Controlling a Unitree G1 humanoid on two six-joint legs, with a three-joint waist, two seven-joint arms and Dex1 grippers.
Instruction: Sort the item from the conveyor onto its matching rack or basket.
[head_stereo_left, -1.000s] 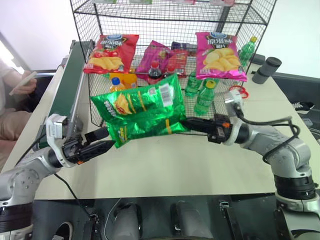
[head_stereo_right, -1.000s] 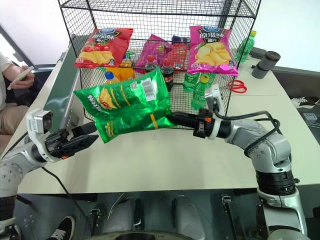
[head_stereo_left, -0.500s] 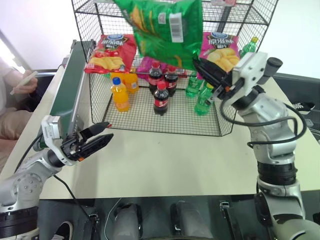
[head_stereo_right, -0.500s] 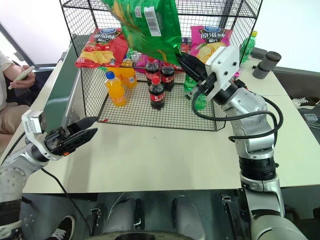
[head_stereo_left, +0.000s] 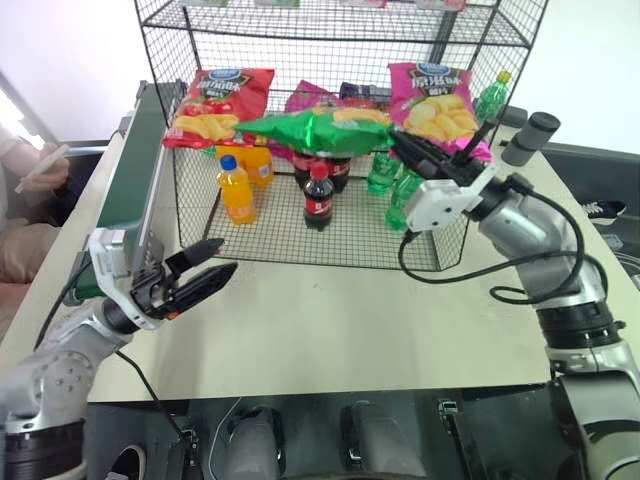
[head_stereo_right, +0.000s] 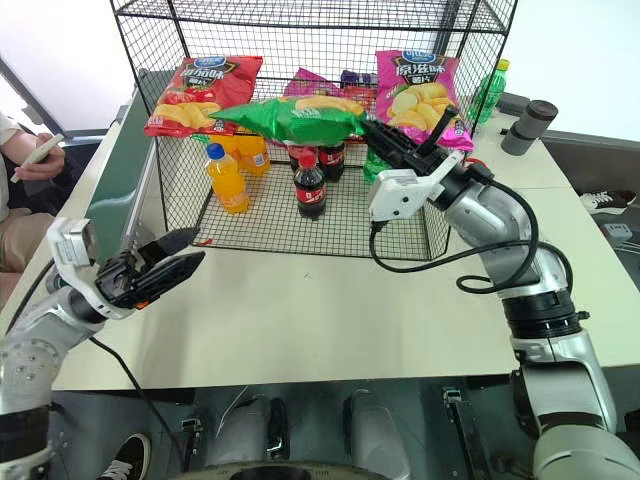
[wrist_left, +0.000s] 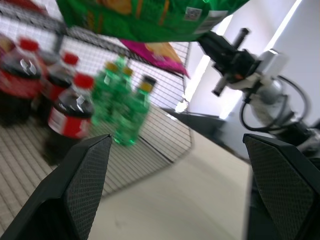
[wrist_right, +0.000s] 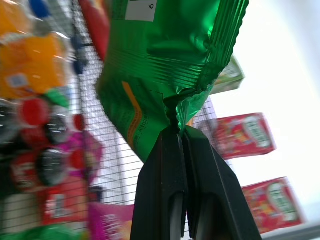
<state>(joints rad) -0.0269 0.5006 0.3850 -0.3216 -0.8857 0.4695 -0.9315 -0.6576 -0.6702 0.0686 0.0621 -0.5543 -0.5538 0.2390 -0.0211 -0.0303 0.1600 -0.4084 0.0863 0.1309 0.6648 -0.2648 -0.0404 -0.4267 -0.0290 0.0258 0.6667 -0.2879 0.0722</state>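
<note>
Over on your left runs the conveyor, alongside the rack, and your left gripper hangs low over the table with its jaws spread wide and nothing between them — it looks parked, out of the way. Moving across, the red crisp bag lies on the rack's middle tier. Next to it is the item, held nearly flat and edge-on just in front of that tier, between the red bag and the magenta crisp bag. Your right gripper is clamped on the bag's crimped end seam — a grip that keeps the body free to slide onto the rack.
</note>
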